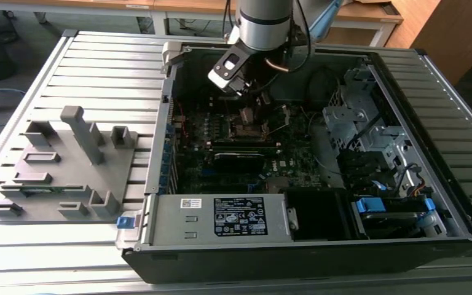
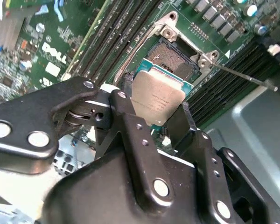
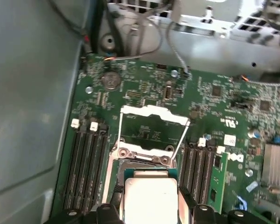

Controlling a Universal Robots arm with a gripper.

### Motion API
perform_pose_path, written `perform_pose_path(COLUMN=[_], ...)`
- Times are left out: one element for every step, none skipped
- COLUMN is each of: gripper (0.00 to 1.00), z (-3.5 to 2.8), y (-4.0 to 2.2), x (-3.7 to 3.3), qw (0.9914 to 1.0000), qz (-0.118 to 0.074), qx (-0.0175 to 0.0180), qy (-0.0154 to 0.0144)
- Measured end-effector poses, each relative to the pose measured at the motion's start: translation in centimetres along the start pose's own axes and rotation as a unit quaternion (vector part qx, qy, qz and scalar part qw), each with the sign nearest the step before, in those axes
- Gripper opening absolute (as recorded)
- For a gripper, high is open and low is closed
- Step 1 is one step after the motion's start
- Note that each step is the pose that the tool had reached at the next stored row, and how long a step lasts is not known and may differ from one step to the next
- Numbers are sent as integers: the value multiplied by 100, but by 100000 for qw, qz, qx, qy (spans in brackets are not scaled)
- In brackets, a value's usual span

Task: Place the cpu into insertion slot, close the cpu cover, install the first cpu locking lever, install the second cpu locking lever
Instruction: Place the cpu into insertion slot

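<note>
— Grey-silver metal between black fingers: what does the arm have hold of?

— The black two-fingered gripper (image 2: 154,105) is clamped on the small flat square cpu with a dull grey-silver metal top (image 2: 157,95). One finger (image 2: 126,109) presses against each of two opposite edges.

— And where is the cpu in relation to its socket?

— It hangs tilted over the near edge of the small square dark insertion slot with a thin silver rim (image 2: 175,56). Whether the two touch cannot be told. Most of the slot's dark contact field lies bare, so the cpu is not seated.

— How does the cover stand?

— The thin square silver metal cpu cover (image 3: 154,113) is swung up off the slot on its hinge. The green motherboard (image 3: 214,107) shows through its window. A thin silver locking lever (image 2: 242,74) juts out from one corner of the slot. Long black memory slots (image 3: 88,163) run along both sides.

— What of the wider scene?

— In the exterior view, the silver-and-grey robot arm (image 1: 262,24) reaches down from the upper middle of the frame. It enters an open black desktop computer case (image 1: 302,264) lying on a slatted grey metal table (image 1: 96,61). A grey metal power-supply box with a white label (image 1: 179,227) fills the case's lower middle. A grey plastic fixture tray with upright posts (image 1: 64,166) lies beside the case, toward the exterior view's left.
</note>
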State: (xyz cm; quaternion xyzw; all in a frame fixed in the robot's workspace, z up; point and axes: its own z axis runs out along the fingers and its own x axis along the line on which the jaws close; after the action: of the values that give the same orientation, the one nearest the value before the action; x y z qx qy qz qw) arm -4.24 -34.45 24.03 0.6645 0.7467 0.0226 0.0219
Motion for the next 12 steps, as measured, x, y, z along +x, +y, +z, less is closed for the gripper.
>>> perform_pose_path(gripper=[54,54,54,54,54,54,54,54,54,54,54,54], z=[3,6,8,10,11,11,11,11,12,12,13,16], y=[0,0,-1,-1,-1,-1,-1,-1,-1,-1,-1,-1], x=[0,0,0,0,0,0,0,0,0,0,0,1], qw=[99996,99984,99964,99937,99901,99876,99875,99874,99874,99874,99865,99828], qz=[893,1796,2688,3555,4431,4964,4997,5004,5009,5017,5188,5853], qx=[6,4,7,16,18,22,18,18,15,13,15,6], qy=[-60,-114,-171,-231,-286,-320,-323,-325,-319,-320,-329,-357])
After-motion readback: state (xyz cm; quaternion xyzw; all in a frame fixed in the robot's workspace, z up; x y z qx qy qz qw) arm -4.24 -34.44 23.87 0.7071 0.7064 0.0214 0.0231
